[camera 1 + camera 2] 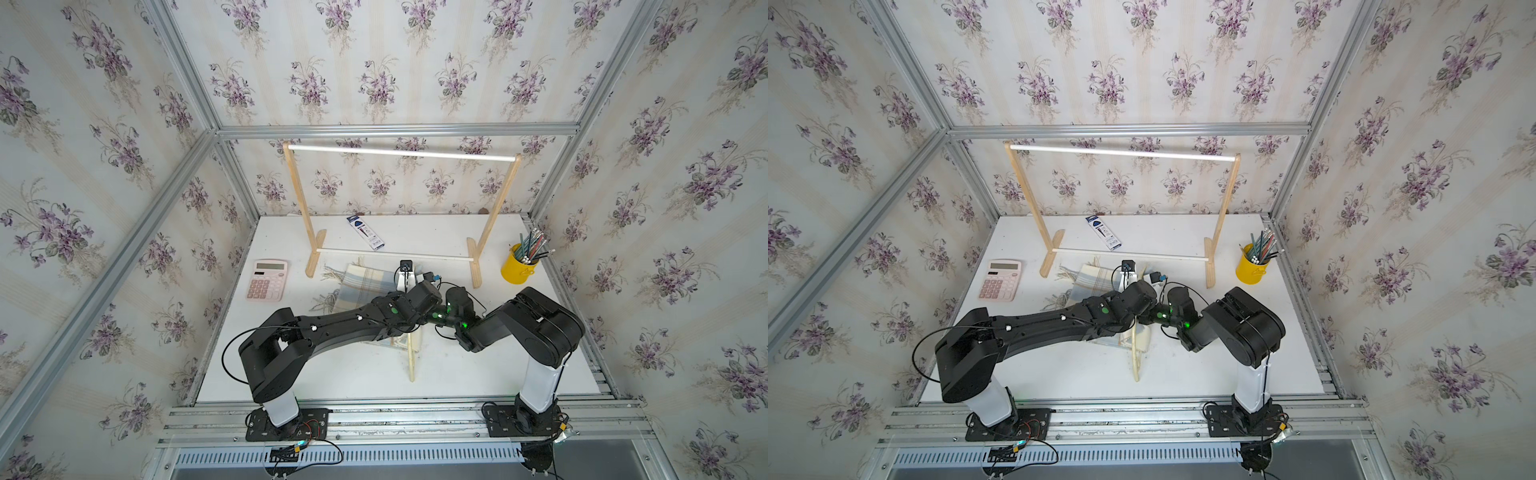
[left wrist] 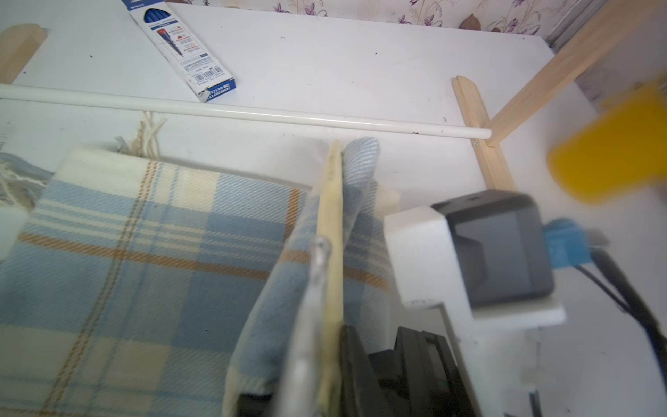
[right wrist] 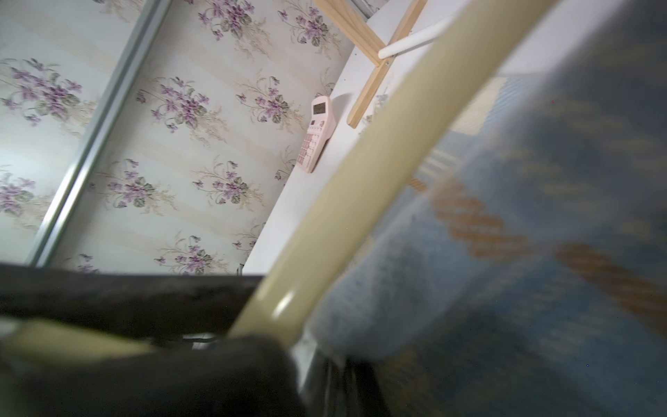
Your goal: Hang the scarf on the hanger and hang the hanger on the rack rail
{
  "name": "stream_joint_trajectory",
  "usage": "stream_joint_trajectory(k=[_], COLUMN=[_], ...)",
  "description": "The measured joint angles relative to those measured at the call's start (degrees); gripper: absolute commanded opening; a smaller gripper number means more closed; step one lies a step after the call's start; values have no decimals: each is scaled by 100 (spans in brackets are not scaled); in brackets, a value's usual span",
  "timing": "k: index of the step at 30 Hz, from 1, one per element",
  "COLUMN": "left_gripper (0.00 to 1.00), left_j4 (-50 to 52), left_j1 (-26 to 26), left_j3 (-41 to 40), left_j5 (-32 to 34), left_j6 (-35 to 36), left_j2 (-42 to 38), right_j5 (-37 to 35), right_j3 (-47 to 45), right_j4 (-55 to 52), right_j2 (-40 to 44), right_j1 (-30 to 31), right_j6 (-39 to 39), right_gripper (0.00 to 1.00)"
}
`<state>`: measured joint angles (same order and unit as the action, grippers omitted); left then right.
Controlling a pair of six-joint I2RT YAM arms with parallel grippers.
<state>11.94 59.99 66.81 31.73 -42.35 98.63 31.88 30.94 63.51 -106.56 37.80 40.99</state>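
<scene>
Since the soft pale-blue-and-cream plaid scarf lies mostly flat on the white table, just in front of the wooden rack with white rods, only one fold wraps over an arm of the slim pale wooden hanger. The left gripper is nearly closed, clamped on the hanger as far as I can tell. The right gripper is pinching the fold. My worry: lift now and the loose fold slides off the arm's tip, or the crowded wrists bump.
</scene>
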Motion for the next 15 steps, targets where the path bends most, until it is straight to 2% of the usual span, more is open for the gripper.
stream_joint_trajectory(k=[5,9,12,15], left_gripper=[0,0,0,0], left_j4=[-39,-46,-59,-105], left_j1=[2,0,0,-4], left_j3=[-9,-39,-48,-61], left_j5=[31,39,39,24], left_j6=[-4,-59,-72,-81], left_j2=[-2,-11,-11,-11], right_j5=[-494,-588,-586,-590], right_j3=[240,258,240,219], right_j4=[-702,-328,-76,-33], right_j2=[-166,-417,-518,-507], right_j1=[118,162,168,168], right_j6=[-195,-173,-92,-20], right_gripper=[0,1,17,40])
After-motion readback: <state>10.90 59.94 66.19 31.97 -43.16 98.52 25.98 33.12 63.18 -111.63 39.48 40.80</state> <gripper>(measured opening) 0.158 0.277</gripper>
